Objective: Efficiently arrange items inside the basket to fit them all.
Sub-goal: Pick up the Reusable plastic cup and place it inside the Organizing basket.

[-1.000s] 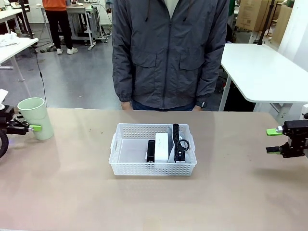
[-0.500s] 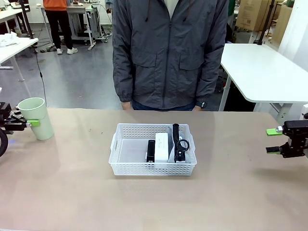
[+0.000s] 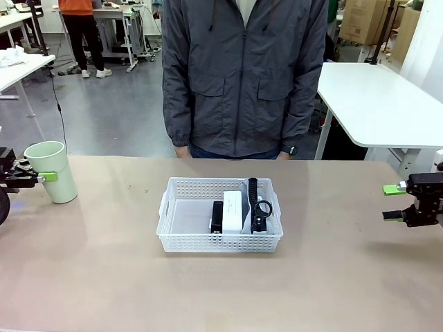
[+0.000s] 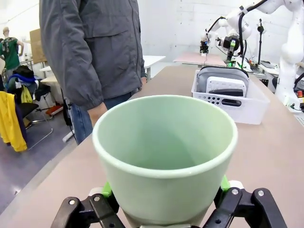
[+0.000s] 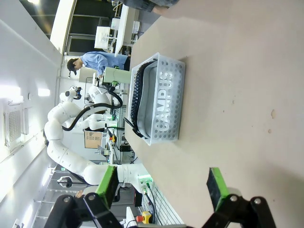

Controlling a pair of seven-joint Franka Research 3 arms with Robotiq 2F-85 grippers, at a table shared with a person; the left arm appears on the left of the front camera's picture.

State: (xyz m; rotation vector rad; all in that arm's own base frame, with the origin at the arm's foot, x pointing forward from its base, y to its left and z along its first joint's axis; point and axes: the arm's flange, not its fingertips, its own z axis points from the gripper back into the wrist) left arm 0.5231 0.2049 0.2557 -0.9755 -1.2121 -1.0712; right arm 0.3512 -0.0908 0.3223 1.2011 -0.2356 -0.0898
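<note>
Near the left edge of the worktop (image 3: pixel 104 277), left tool (image 3: pixel 34 178) clamped on an upright pale green cup (image 3: pixel 52 171), mouth up. At the right edge, right tool (image 3: pixel 392 203) spread wide, holding nothing. Farther in, mid-worktop, white basket (image 3: pixel 181 240), long axis left-to-right; inside, black block (image 3: pixel 217 216), white box (image 3: pixel 232 211) and grey pouch (image 3: pixel 266 207) side by side, each running near-to-far.

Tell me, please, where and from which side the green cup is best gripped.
Probably at the cup's middle wall, from the side: it stands upright and narrows downward. The left gripper already straddles it there, pads on opposite sides, leaving the rim free.
</note>
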